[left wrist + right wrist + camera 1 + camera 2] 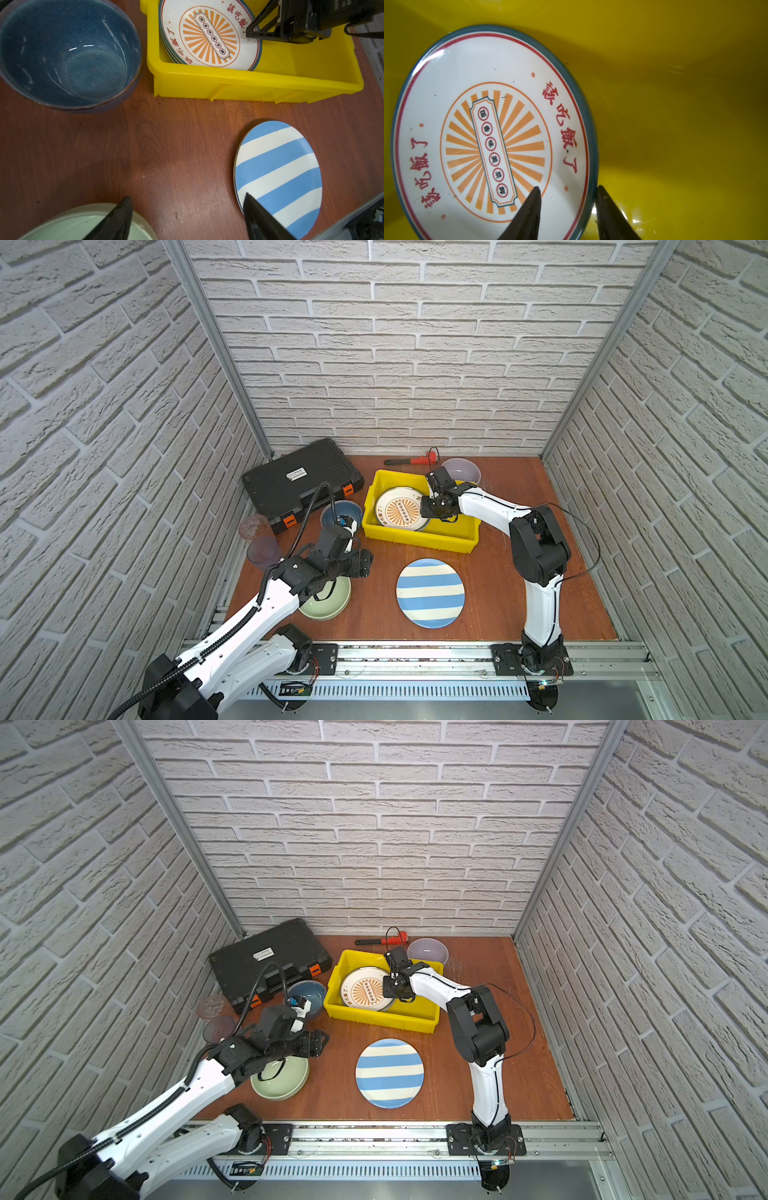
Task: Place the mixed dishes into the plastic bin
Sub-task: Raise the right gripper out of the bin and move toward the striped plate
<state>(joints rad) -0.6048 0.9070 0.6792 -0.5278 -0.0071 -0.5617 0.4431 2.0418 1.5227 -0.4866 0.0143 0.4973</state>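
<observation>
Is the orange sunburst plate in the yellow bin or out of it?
In. The plate rests inside the walls of the yellow bin.

Black tool case (301, 483) back left; red pipe wrench (411, 459) apparently against rear wall (395, 364).

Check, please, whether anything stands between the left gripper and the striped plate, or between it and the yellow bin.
Nothing visible does: bare table lies between the left gripper and the striped plate, and between that plate and the yellow bin.

Bin (415, 536) was bright yellow, sunburst plate (496, 145) showed orange rays, red lettering, teal rim, striped plate (430, 593) was blue-white, blue bowl (68, 56), pale green bowl (328, 605), lavender bowl (461, 470) noted.
</observation>
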